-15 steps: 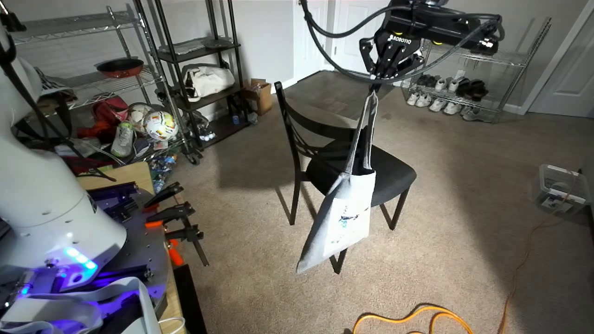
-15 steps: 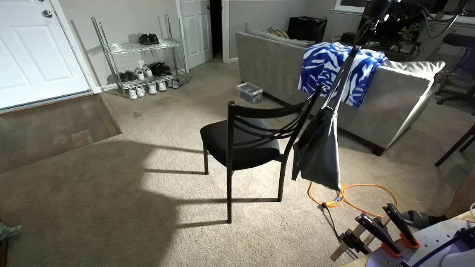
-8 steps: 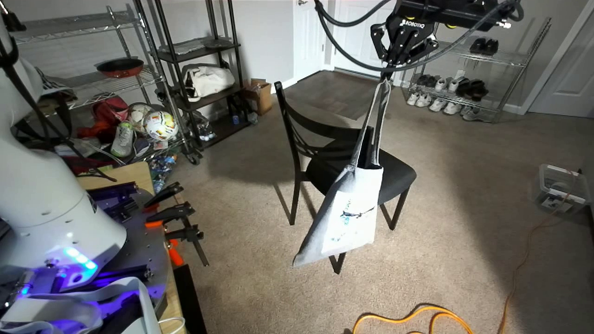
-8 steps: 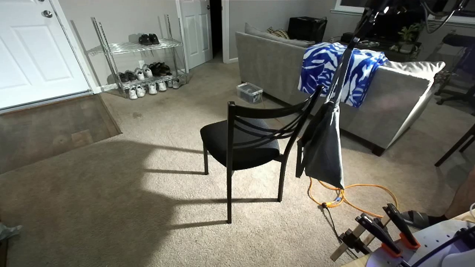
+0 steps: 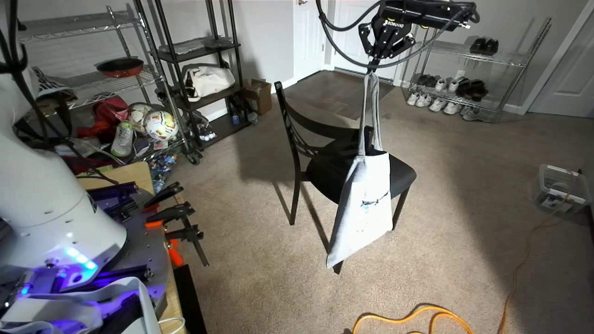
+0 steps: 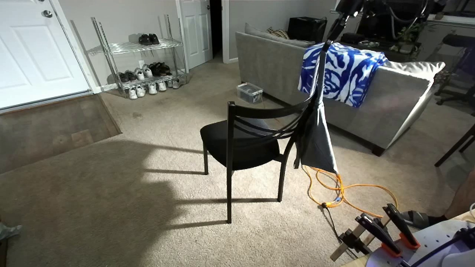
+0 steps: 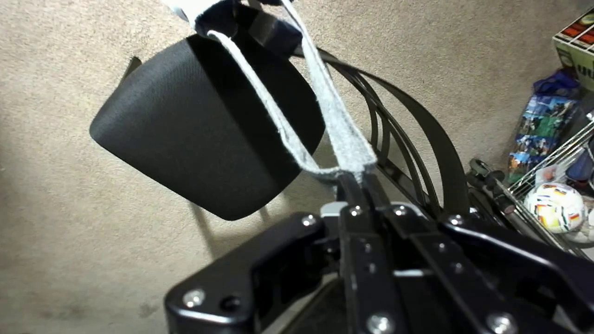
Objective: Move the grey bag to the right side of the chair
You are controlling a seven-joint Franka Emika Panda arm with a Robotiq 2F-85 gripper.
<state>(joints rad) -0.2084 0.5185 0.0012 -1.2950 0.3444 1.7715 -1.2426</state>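
Wrist view — claw (image 7: pixel 358 180) grips bag (image 7: pixel 333 111).

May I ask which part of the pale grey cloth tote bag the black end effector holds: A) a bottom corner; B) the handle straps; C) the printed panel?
B: in the wrist view the end effector is shut on the handle straps, and both exterior views show the bag hanging below.
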